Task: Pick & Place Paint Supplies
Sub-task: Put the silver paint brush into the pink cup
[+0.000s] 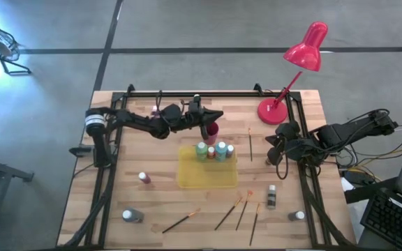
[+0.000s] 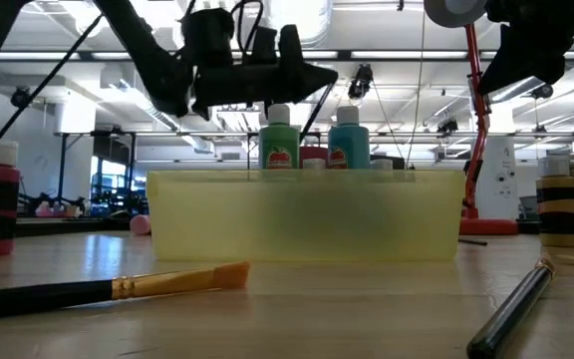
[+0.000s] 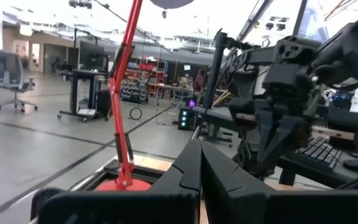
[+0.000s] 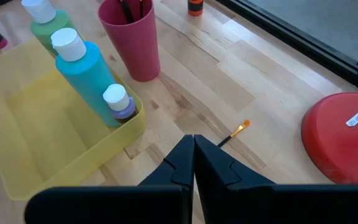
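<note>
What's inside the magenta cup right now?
The cup holds dark brush handles, seen at its rim. Their number and their tips stay hidden by the cup wall.

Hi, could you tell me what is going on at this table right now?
A two-armed robot is sorting paint supplies. A few paint bottles already stand in the yellow tray, and the pink cup beside it holds brushes. The left gripper is shut and empty above the cup; the right gripper, also shut, waits near the red lamp. Several brushes and bottles still lie scattered on the table.
</note>
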`<action>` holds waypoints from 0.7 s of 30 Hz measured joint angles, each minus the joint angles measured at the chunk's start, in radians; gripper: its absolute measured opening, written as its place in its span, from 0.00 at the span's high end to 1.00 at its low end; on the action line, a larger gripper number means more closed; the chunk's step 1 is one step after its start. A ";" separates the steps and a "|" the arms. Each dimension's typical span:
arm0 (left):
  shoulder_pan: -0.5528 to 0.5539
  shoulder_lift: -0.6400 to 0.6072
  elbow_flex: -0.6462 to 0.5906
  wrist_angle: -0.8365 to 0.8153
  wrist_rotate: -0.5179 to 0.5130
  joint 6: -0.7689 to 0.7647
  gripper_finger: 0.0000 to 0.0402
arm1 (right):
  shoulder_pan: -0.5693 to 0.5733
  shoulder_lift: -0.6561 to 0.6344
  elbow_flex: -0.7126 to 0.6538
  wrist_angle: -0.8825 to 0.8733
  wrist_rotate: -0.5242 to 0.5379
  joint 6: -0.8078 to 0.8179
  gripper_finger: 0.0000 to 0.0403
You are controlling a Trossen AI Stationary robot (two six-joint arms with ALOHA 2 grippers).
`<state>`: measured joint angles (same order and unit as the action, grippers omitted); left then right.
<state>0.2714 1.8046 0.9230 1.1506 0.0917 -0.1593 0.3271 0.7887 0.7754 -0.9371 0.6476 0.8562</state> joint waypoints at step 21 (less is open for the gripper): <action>-0.005 0.040 0.002 -0.103 -0.003 -0.010 1.00 | 0.000 0.000 0.000 0.000 0.000 0.000 0.98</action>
<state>0.2663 1.8442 0.9249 1.0473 0.0887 -0.1696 0.3267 0.7887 0.7753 -0.9371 0.6476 0.8558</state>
